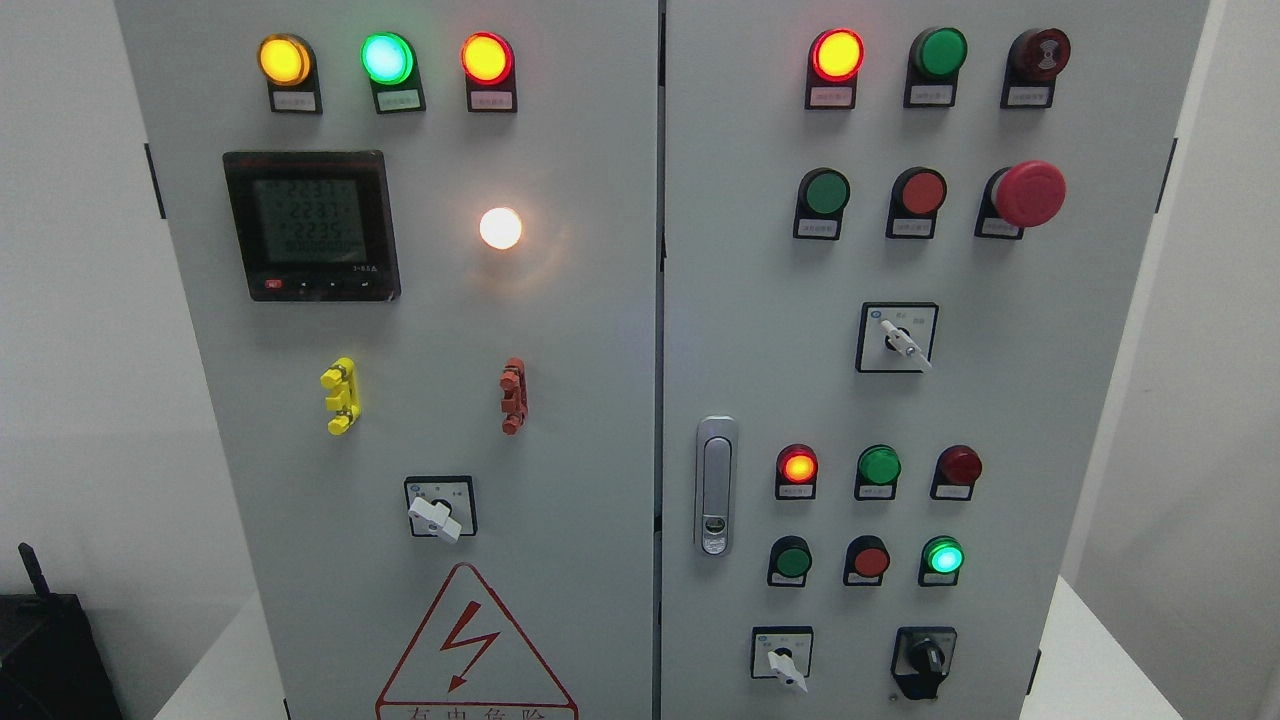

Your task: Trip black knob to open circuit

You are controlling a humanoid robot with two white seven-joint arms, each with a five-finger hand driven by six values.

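The black knob (925, 660) is a rotary switch at the bottom right of the grey cabinet's right door (1000, 400). Its pointer stands about upright. A white-handled selector (783, 665) sits to its left, and a lit green lamp (943, 557) is just above it. Neither of my hands shows in the head view.
The right door also carries a red mushroom stop button (1028, 193), another white selector (903, 342) and a silver door latch (715, 485). The left door has a meter display (310, 225), yellow (340, 396) and red (513, 396) terminals and a selector (437, 514). A black device (45, 650) stands at lower left.
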